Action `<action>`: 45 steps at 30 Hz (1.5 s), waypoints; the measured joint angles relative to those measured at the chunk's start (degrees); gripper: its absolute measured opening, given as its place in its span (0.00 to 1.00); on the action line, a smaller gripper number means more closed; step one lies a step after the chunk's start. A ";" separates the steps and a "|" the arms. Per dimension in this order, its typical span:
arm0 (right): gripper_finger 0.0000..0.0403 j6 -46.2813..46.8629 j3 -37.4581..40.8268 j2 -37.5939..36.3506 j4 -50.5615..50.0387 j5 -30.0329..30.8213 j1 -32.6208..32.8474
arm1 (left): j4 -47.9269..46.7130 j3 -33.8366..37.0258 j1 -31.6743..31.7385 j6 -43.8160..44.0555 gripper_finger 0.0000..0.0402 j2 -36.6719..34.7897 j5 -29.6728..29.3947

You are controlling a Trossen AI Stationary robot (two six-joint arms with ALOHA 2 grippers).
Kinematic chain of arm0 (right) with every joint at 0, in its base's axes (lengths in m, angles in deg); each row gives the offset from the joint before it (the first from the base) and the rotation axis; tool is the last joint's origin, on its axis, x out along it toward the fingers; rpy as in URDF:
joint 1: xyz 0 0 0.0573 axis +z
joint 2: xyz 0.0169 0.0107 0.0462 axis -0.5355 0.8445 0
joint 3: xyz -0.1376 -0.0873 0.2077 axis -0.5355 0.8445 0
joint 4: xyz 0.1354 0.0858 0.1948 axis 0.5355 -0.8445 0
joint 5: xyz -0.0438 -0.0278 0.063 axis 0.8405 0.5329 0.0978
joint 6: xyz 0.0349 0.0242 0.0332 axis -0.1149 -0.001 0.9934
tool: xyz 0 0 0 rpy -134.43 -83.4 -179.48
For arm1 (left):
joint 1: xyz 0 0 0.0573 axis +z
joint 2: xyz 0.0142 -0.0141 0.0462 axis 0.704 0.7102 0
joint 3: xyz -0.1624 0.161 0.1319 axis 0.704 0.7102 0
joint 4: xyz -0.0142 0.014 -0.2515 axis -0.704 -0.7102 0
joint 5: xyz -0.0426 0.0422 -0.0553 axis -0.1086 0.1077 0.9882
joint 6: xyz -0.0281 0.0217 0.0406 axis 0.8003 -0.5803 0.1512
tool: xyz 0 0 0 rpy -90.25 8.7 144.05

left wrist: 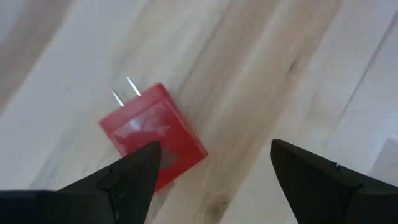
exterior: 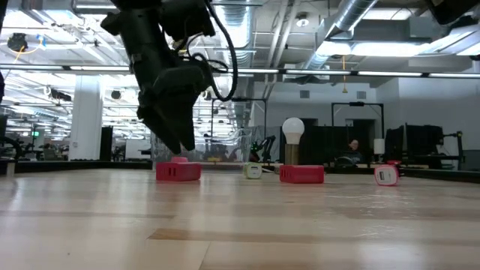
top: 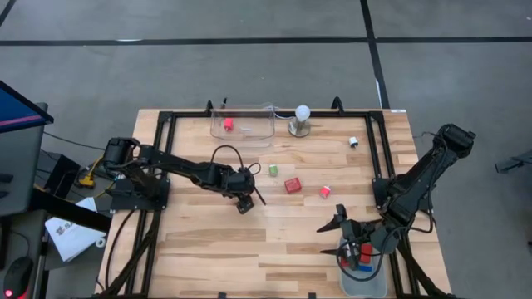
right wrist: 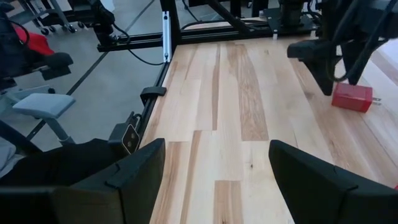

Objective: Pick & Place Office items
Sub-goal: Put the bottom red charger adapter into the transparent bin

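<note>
Red charger [left wrist: 153, 138] under left pincer [left wrist: 211, 165]

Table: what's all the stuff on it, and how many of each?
Table: 1, light wood, under everything.
Back bin: 1, clear, at the table's back edge.
Bin piece: 1, red, inside the back bin.
Front bin: 1, clear, front right corner.
Front-bin pieces: red and blue, in the front bin, count unclear.
Red block: 1, mid-table.
Small red piece: 1, just right of the red block.
Green block: 1, left of the red block.
Black-and-white piece: 1, back right.
White light bulb: 1, on a metal base, beside the back bin.
Left gripper: open, mid-table near the red block.
Right gripper: open, by the front bin.
</note>
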 joint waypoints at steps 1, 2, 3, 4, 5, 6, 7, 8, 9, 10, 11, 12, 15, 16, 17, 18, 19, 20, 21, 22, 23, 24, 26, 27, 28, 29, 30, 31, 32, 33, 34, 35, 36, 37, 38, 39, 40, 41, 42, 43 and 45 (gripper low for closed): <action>0.69 0.14 0.00 0.00 0.00 -0.05 0.00 | -0.26 0.00 -0.20 0.77 0.75 -0.25 -1.30; 0.69 0.30 0.00 0.00 0.00 -0.08 0.00 | -0.40 0.00 -0.25 1.55 0.75 -0.27 -2.53; 0.69 0.31 0.00 0.00 0.01 -0.09 0.00 | -0.42 0.00 -0.23 2.46 0.75 -0.25 -3.50; 0.69 0.30 0.02 0.00 0.00 -0.09 0.00 | -0.48 0.00 -0.23 3.16 0.75 -0.23 -4.17; 0.69 0.32 0.00 0.00 0.00 -0.09 0.00 | -0.43 -0.02 -0.10 3.95 0.75 -0.25 -4.72; 0.69 0.41 0.01 0.00 0.00 -0.11 0.00 | -0.47 -0.02 -0.03 4.20 0.75 -0.11 -5.02; 0.69 0.44 0.02 0.00 0.00 -0.10 0.00 | -0.59 -0.04 0.00 4.24 0.75 0.13 -5.27; 0.69 0.46 0.01 0.00 0.00 -0.11 0.00 | -1.07 -0.04 0.10 4.26 0.75 0.26 -5.33; 0.69 0.48 0.02 0.02 0.00 -0.11 0.00 | -1.51 -0.02 0.21 4.30 0.75 0.27 -5.37; 0.69 0.47 0.01 0.01 0.00 -0.11 0.00 | -1.30 -0.05 0.21 4.37 0.75 0.27 -5.51; 0.69 0.46 0.02 0.00 0.00 -0.12 0.00 | -1.10 -0.09 0.21 4.59 0.75 0.27 -5.87; 0.69 0.46 0.00 0.02 0.00 -0.11 0.00 | -1.19 -0.09 0.26 4.98 0.75 0.27 -6.45; 0.69 0.01 0.01 0.00 0.00 -0.12 0.00 | -1.88 -0.11 1.00 5.96 0.75 0.31 -6.63; 0.69 -0.01 0.02 0.00 0.00 -0.12 0.00 | -2.12 -0.17 1.37 6.64 0.75 0.71 -6.23; 0.69 -0.03 0.00 0.00 -0.01 -0.14 0.00 | -2.25 -0.20 1.77 7.26 0.75 1.19 -5.70; 0.69 -0.08 0.02 0.01 -0.05 -0.16 0.05 | -2.85 -0.16 2.23 7.55 0.75 1.65 -5.00; 0.69 -0.18 0.01 0.00 -0.03 -0.15 0.21 | -3.18 -0.13 2.64 7.84 0.75 2.18 -4.58; 0.69 -0.19 0.01 0.00 -0.09 -0.15 0.35 | -2.75 -0.13 3.02 8.52 0.75 2.71 -3.99; 0.69 -0.22 0.02 0.00 -0.23 -0.17 0.39 | -2.82 -0.13 3.45 8.80 0.75 3.28 -3.25; 0.69 -0.22 0.02 0.00 -0.25 -0.23 0.39 | -2.98 -0.13 3.84 8.84 0.75 3.88 -2.89; 0.69 -0.22 0.01 0.00 -0.34 -0.28 0.40 | -2.98 -0.13 4.16 8.86 0.75 4.51 -2.10; 0.69 -0.21 0.00 0.00 -0.63 -0.29 0.51 | -2.89 -0.13 4.42 8.88 0.75 5.15 -1.56; 0.69 -0.22 0.02 0.00 -0.91 -0.27 0.76 | -2.41 -0.13 4.85 8.88 0.75 6.16 -0.77; 0.69 -0.22 0.02 0.00 -0.86 -0.27 0.77 | -2.38 -0.14 5.04 8.96 0.75 6.56 -0.64; 0.69 -0.21 0.02 0.00 -0.88 -0.26 0.92 | -1.96 -0.22 5.25 9.37 0.75 6.95 -0.65; 0.69 -0.22 0.02 0.00 -0.90 -0.24 1.15 | -2.08 -0.28 5.50 9.78 0.75 7.04 -0.61; 0.69 -0.20 0.00 0.00 -0.88 -0.21 1.41 | -2.15 -0.28 5.72 9.80 0.74 6.96 -0.40; 0.69 -0.22 0.00 0.00 -0.89 -0.20 1.51 | -2.21 -0.27 5.96 9.64 0.73 6.96 -0.34; 0.69 -0.20 0.01 0.00 -0.93 -0.20 1.57 | -2.29 -0.26 6.27 9.06 0.71 6.82 -0.17; 0.69 -0.19 0.01 0.00 -0.94 -0.18 1.80 | -2.63 -0.21 6.49 8.51 0.68 6.42 -0.07; 0.69 -0.17 0.02 0.00 -0.92 -0.09 1.95 | -3.00 -0.20 6.63 8.34 0.65 6.15 -0.23; 0.69 -0.07 0.00 0.00 -0.88 -0.07 2.07 | -2.79 -0.22 6.64 8.26 0.61 6.08 -0.23; 0.69 0.18 0.00 0.00 -0.92 -0.05 2.22 | -2.89 -0.22 6.64 7.93 0.56 5.91 -0.18; 0.69 0.28 0.02 0.00 -0.89 0.00 2.26 | -3.57 -0.22 6.68 7.08 0.52 5.65 0.25; 0.69 0.49 0.01 0.00 -0.89 0.04 2.27 | -3.58 -0.20 6.68 6.42 0.50 5.52 1.13; 0.69 0.71 0.01 0.00 -0.98 0.07 2.27 | -3.03 -0.20 6.56 5.49 0.50 5.53 1.78; 0.69 0.74 0.02 0.00 -1.03 0.12 2.27 | -2.80 -0.20 6.33 4.18 0.50 5.50 2.55; 0.69 0.73 0.00 0.00 -0.93 0.25 2.27 | -2.76 -0.16 6.02 2.55 0.50 5.08 3.17; 0.69 0.72 0.02 0.00 -0.86 0.49 2.25 | -2.36 -0.11 5.57 0.77 0.50 4.48 3.81; 0.69 0.74 0.02 0.00 -0.90 1.06 2.21 | -0.83 -0.12 5.10 -0.90 0.50 3.92 4.02; 0.69 0.75 0.00 0.00 -0.88 1.44 2.21 | 1.30 -0.13 4.21 -3.80 0.50 1.62 4.26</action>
